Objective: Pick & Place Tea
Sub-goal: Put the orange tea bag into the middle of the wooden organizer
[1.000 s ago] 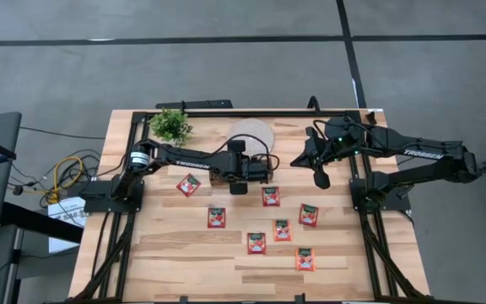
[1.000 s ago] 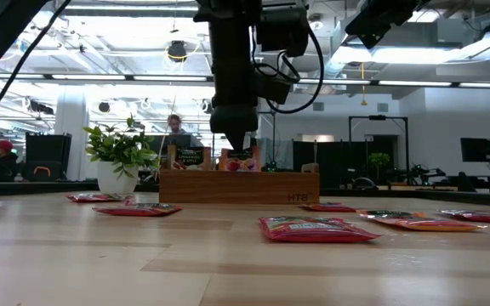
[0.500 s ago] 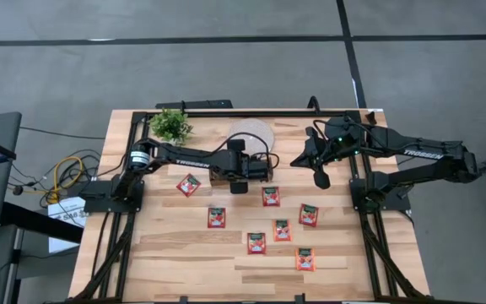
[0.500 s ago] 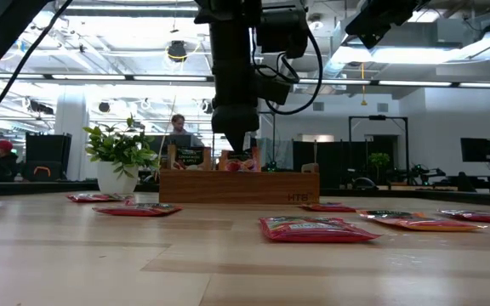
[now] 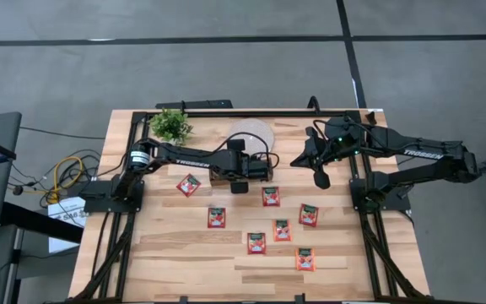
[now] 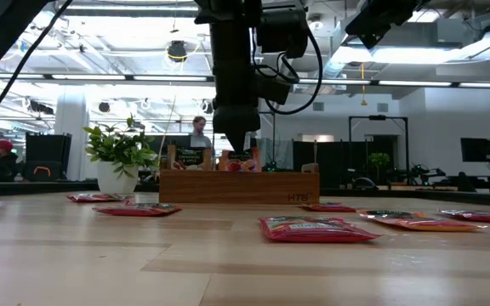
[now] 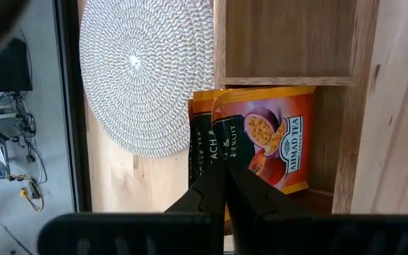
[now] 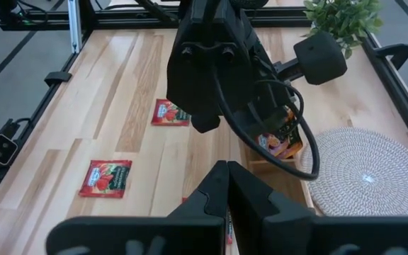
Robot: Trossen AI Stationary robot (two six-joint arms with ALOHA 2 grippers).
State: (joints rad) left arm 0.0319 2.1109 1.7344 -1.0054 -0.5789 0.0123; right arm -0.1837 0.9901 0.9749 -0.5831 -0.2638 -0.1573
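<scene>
Several red-orange tea sachets (image 5: 270, 196) lie flat on the table's near half. More stand on edge in the wooden tray (image 6: 236, 185). My left gripper (image 7: 224, 177) hangs over the tray's middle compartment, shut and empty in front of an orange sachet (image 7: 268, 138). This sachet stands against a second sachet (image 7: 202, 134) in the same compartment. In the low view the left gripper (image 6: 237, 146) meets the sachets' tops (image 6: 241, 161). My right gripper (image 5: 321, 179) waits raised to the tray's right, shut and holding nothing. My left gripper has nothing between its two fingers. It comes from above, pointing down. The sachet stands in the tray's compartment, leaning on the sachet beside it. The fingers hide part of the orange sachet.
A round white woven disc (image 5: 251, 133) lies just beyond the tray, and a small potted plant (image 5: 170, 127) stands at the far left corner. A loose sachet (image 5: 189, 184) lies left of the tray. Bare wood shows along the near edge (image 5: 184, 270). People show in the room behind.
</scene>
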